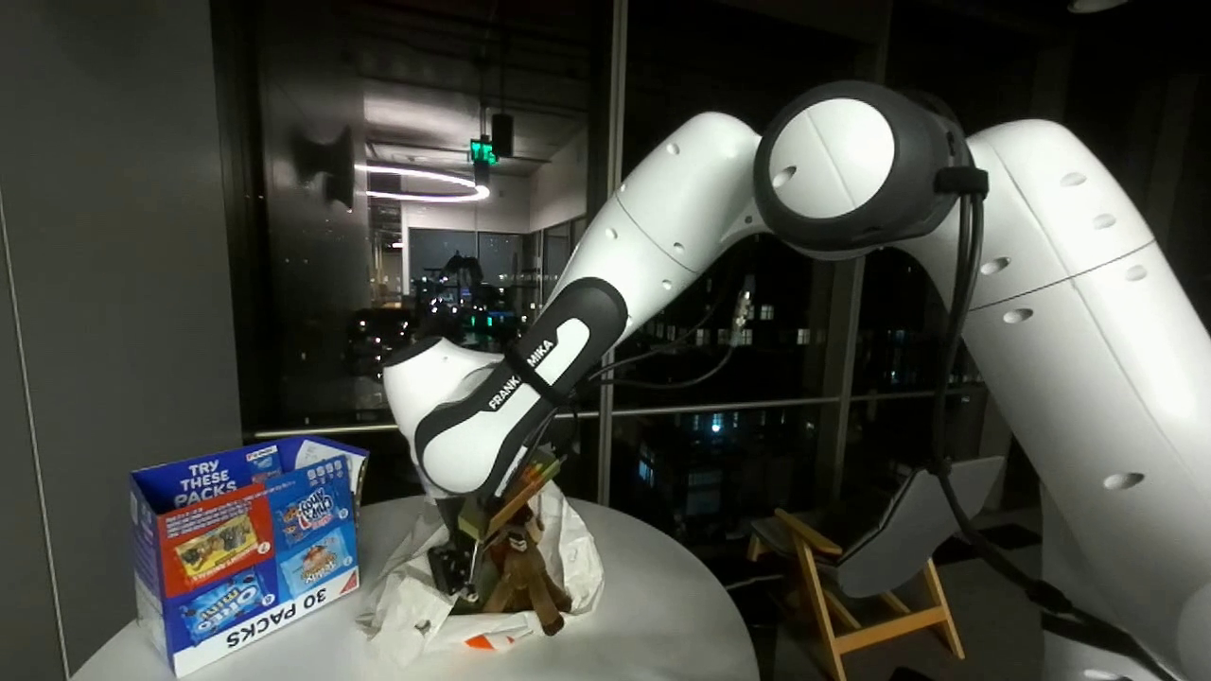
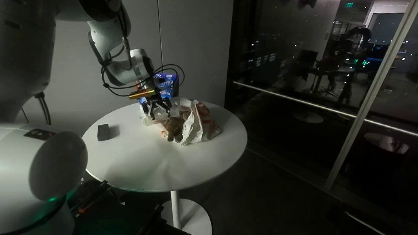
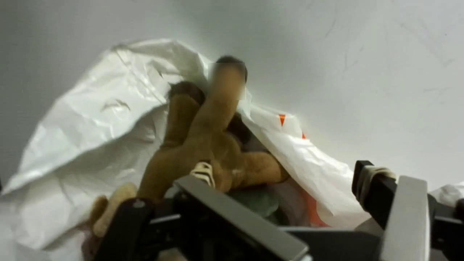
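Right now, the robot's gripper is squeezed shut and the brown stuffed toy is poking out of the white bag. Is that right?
Not quite: the gripper is open, not squeezed shut. The wrist view shows its fingers spread wide apart. The rest is right: the brown stuffed toy is poking out of the white bag.

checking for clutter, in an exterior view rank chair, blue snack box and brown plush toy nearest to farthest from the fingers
1. Brown plush toy: partly out of the white bag.
2. Blue snack box: on the table, picture left.
3. Chair: picture right, beyond the table.
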Robot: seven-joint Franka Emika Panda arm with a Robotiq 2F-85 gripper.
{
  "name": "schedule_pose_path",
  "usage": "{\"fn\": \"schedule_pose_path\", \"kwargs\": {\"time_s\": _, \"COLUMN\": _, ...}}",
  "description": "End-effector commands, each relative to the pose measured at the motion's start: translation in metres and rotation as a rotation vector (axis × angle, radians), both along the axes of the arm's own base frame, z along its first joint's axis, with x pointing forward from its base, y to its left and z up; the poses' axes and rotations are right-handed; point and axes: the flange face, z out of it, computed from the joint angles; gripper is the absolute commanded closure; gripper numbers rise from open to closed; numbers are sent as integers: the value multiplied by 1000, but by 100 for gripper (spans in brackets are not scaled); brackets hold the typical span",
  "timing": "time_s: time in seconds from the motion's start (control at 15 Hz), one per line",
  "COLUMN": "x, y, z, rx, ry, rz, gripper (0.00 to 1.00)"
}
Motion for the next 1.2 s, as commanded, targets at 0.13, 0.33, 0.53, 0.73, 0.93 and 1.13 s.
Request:
{"fn": "schedule_pose_path", "kwargs": {"time_s": 0.13, "x": -51, "y": 22, "z": 26, "rx": -95, "ry": 116, "rz": -100, "gripper": 0}}
{"fn": "schedule_pose_path", "kwargs": {"time_s": 0.33, "x": -73, "y": 55, "z": 28, "rx": 39, "ry": 173, "rz": 50, "gripper": 0}}
{"fn": "schedule_pose_path", "kwargs": {"time_s": 0.53, "x": -84, "y": 87, "z": 24, "rx": 93, "ry": 223, "rz": 198, "gripper": 0}}
{"fn": "schedule_pose_path", "kwargs": {"time_s": 0.73, "x": -88, "y": 116, "z": 13, "rx": 124, "ry": 260, "rz": 358, "gripper": 0}}
{"fn": "schedule_pose_path", "kwargs": {"time_s": 0.93, "x": -84, "y": 136, "z": -7, "rx": 163, "ry": 265, "rz": 518, "gripper": 0}}
{"fn": "schedule_pose_path", "kwargs": {"time_s": 1.13, "x": -74, "y": 156, "z": -29, "rx": 205, "ry": 268, "rz": 675, "gripper": 0}}
